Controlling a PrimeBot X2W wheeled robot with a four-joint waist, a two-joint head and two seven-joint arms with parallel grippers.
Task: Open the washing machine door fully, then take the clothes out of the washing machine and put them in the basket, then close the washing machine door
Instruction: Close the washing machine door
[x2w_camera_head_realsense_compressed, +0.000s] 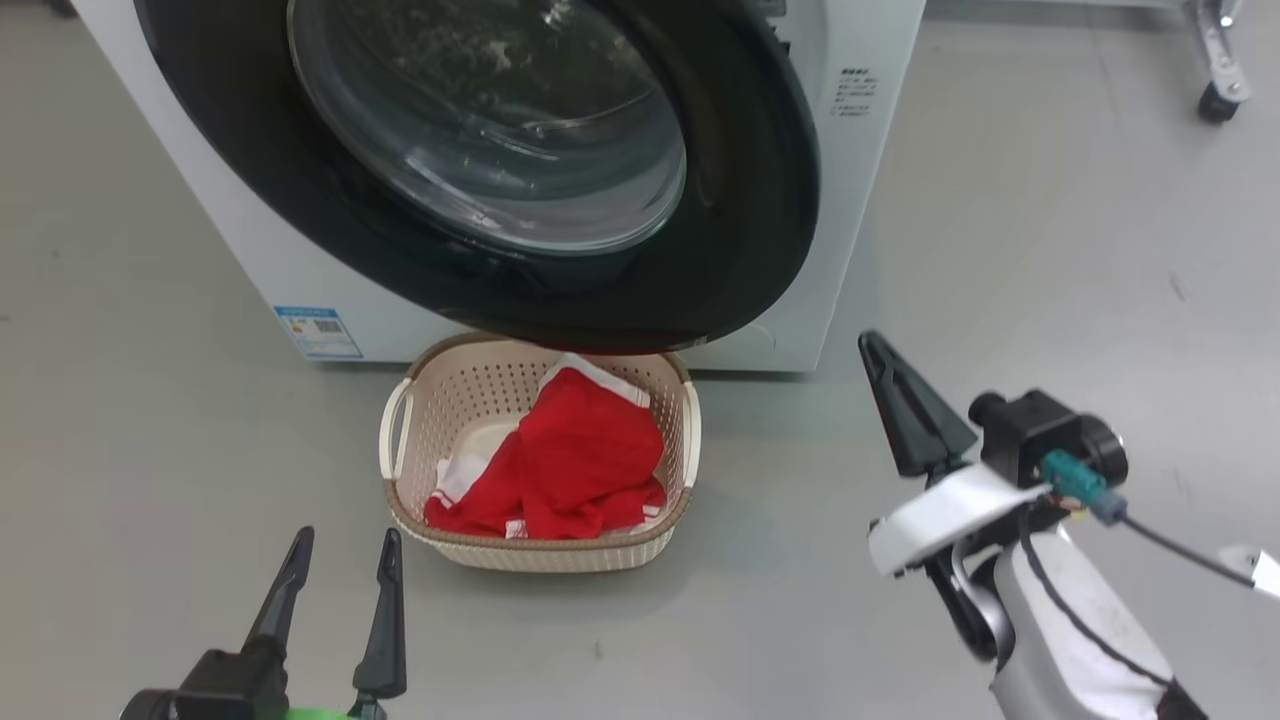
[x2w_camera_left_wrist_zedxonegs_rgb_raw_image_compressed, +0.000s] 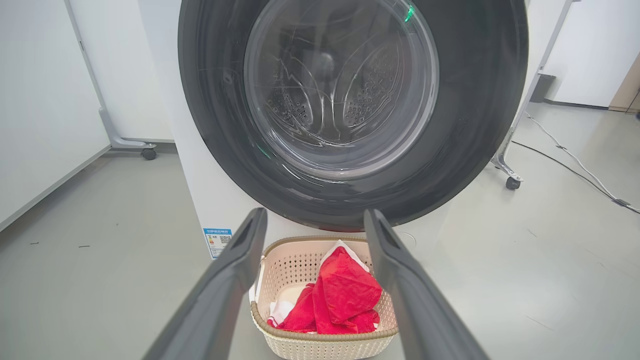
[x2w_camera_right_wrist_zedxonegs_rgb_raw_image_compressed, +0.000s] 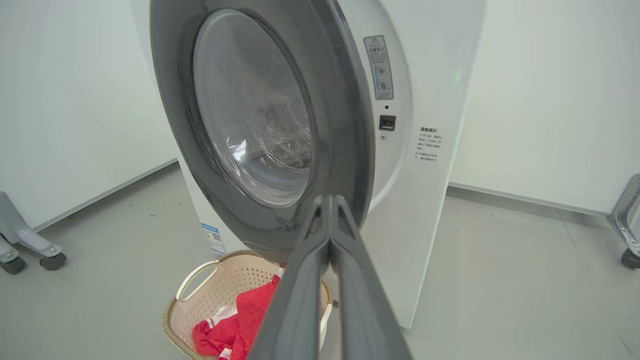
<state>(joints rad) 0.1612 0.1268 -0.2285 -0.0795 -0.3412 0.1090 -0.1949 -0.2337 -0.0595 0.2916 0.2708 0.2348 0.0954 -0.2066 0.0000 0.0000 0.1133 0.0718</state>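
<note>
Nearest the camera, the left hand (x2w_camera_head_realsense_compressed: 347, 540) hovers well above the grey floor (x2w_camera_head_realsense_compressed: 1050, 250) with its two dark fingers spread wide and nothing between them. It points towards the basket (x2w_camera_head_realsense_compressed: 470, 385). The right hand (x2w_camera_head_realsense_compressed: 870, 345) is raised to the right of the basket with its fingers pressed flat together, gripping nothing. In the head view its tip sits clear of the door's rim.

The basket stands on the floor just in front of the machine, tucked partly under the door's lower edge. The clothes (x2w_camera_head_realsense_compressed: 580, 460) lie heaped inside it, red with white bands, filling the right and front parts while a bare patch of the bottom shows at the back left.

Above it, the washing machine door (x2w_camera_head_realsense_compressed: 760, 200) stands ajar. The right wrist view shows its free edge swung off the white front of the washing machine (x2w_camera_head_realsense_compressed: 870, 150). The perforated drum (x2w_camera_left_wrist_zedxonegs_rgb_raw_image_compressed: 370, 95) shows through the glass. A blue sticker (x2w_camera_head_realsense_compressed: 317, 332) sits low on the machine's front.
</note>
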